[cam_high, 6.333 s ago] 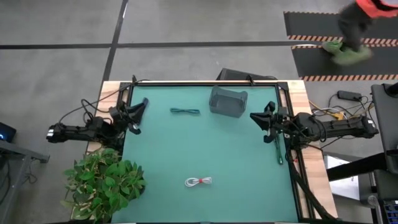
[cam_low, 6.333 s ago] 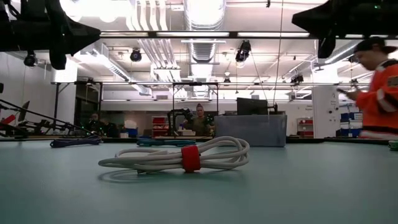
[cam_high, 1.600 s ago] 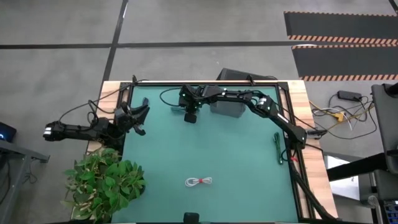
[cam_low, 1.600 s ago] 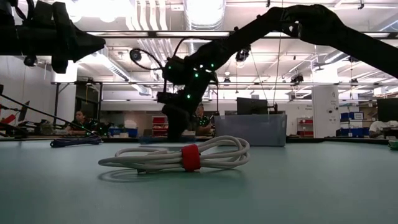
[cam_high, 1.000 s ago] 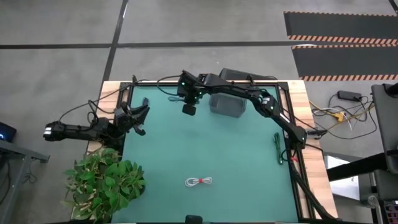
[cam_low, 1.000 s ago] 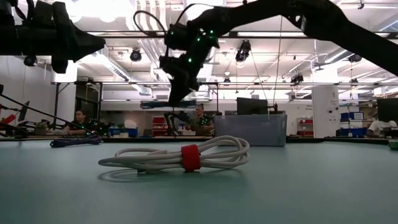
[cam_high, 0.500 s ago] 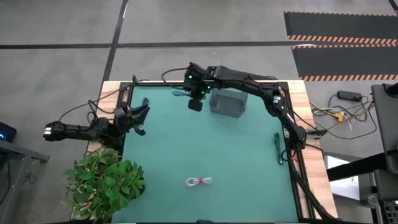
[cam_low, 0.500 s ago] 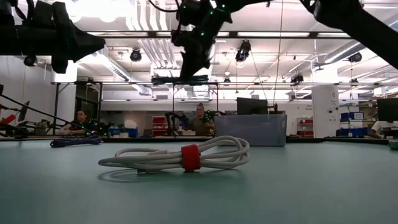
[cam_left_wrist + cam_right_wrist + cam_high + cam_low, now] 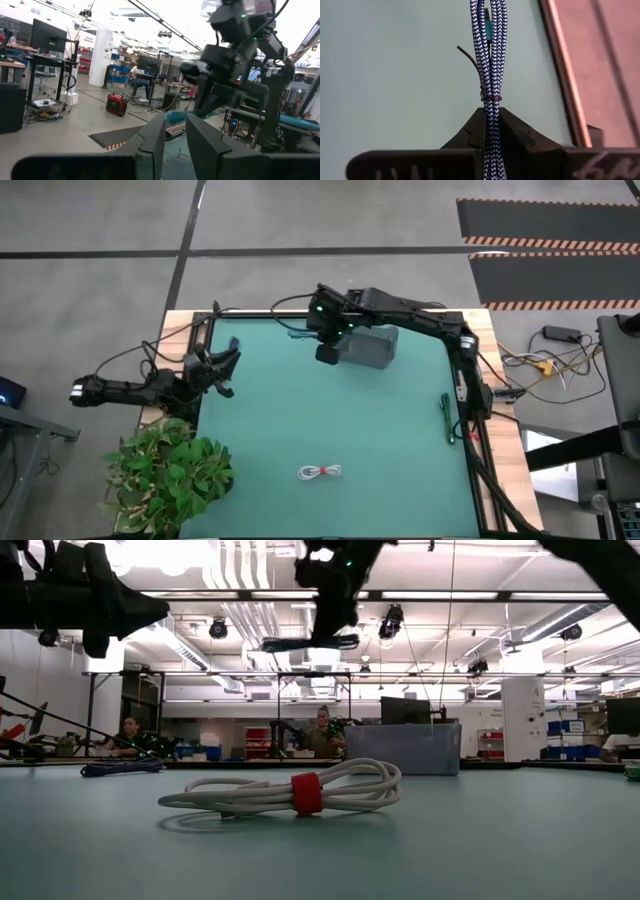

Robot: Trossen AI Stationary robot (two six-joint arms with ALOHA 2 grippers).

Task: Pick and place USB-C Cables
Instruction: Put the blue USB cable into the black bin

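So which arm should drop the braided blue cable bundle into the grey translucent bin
The right. Its claw is shut on the blue-and-white braided cable bundle, raised beside the grey translucent bin. The left claw waits at the table's left edge.

Desk (image 9: 380,440): matt teal-green mat, pale wood border. Blue cable (image 9: 490,60): woven blue-white braid, thin wire tie. Right end effector (image 9: 491,131): matt black plastic fingers. White cable (image 9: 285,792) near the mat's front edge: smooth sheath, red cloth-like band. Bin (image 9: 368,346): grey translucent plastic.
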